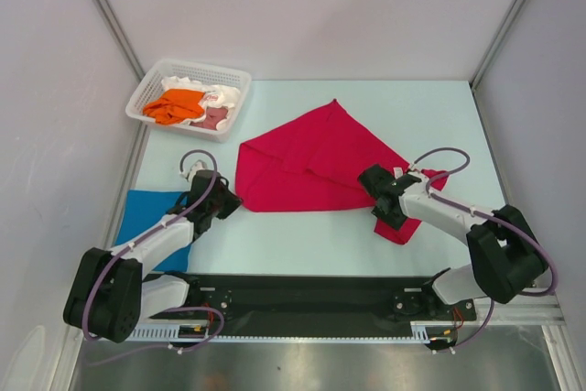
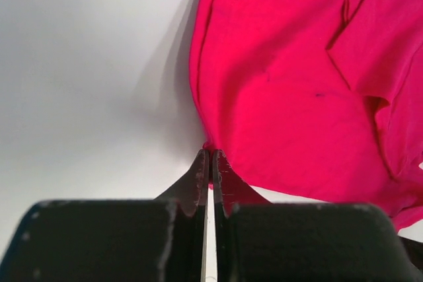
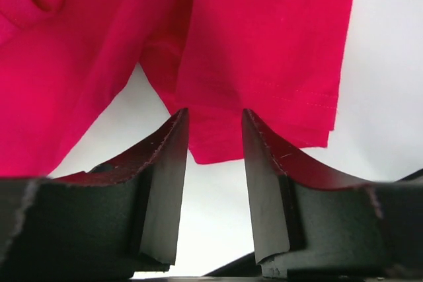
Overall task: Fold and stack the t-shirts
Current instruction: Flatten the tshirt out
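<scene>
A large crimson-red t-shirt (image 1: 311,157) lies partly folded in the middle of the table. My left gripper (image 1: 231,200) is at its lower-left corner; in the left wrist view the gripper (image 2: 211,154) is shut, pinching that corner of the red cloth (image 2: 291,77). My right gripper (image 1: 378,196) hovers over the shirt's right part; in the right wrist view it (image 3: 213,113) is open, its fingers either side of a red hem (image 3: 264,64), holding nothing. A bright blue t-shirt (image 1: 151,217) lies flat at the near left, partly under my left arm.
A white lattice basket (image 1: 151,89) at the far left holds orange (image 1: 179,104), dusty-pink (image 1: 215,117) and white (image 1: 227,95) shirts. Grey walls enclose the table on three sides. A black rail (image 1: 302,304) with the arm bases runs along the near edge.
</scene>
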Robot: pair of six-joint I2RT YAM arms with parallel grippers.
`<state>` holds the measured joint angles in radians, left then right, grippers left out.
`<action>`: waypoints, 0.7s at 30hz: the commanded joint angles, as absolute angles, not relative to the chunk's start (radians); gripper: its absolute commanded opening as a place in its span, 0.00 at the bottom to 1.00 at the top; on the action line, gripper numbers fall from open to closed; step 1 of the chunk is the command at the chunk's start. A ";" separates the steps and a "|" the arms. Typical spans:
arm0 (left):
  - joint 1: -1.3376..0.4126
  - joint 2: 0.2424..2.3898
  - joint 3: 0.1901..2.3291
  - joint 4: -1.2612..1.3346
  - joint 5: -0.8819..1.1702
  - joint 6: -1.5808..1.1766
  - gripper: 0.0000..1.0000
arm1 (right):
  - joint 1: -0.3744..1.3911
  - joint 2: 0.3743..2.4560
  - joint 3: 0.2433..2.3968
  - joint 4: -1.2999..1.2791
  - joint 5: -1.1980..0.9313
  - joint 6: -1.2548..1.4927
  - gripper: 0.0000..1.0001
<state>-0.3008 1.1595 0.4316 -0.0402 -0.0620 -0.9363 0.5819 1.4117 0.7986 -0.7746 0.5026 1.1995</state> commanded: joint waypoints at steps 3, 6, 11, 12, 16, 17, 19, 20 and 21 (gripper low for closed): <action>-0.304 1.147 0.413 0.023 -0.048 -0.910 0.10 | 0.597 1.468 0.842 -0.745 0.580 1.201 0.39; -0.304 1.129 0.413 0.008 -0.067 -0.919 0.27 | 0.597 1.486 0.850 -0.750 0.583 1.198 0.39; -0.304 1.106 0.391 -0.037 -0.092 -0.925 0.38 | 0.597 1.465 0.841 -0.742 0.586 1.189 0.39; -0.304 1.106 0.388 -0.038 -0.092 -0.928 0.40 | 0.597 1.462 0.839 -0.744 0.587 1.187 0.40; -0.304 1.129 0.387 -0.063 -0.110 -0.949 0.42 | 0.597 1.451 0.838 -0.742 0.589 1.184 0.40; -0.304 1.143 0.387 -0.080 -0.117 -0.960 0.42 | 0.597 1.447 0.836 -0.742 0.591 1.181 0.40; -0.302 1.158 0.384 -0.075 -0.118 -0.971 0.42 | 0.597 1.437 0.833 -0.739 0.591 1.180 0.40; -0.302 1.176 0.382 -0.074 -0.118 -0.973 0.42 | 0.597 1.433 0.831 -0.739 0.592 1.180 0.40; -0.302 1.187 0.382 -0.071 -0.121 -0.974 0.42 | 0.597 1.430 0.831 -0.738 0.591 1.180 0.40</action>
<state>-0.3008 1.1622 0.3882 -0.0669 -0.0952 -0.9504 0.5903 1.4693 0.8139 -0.7452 0.5354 1.1748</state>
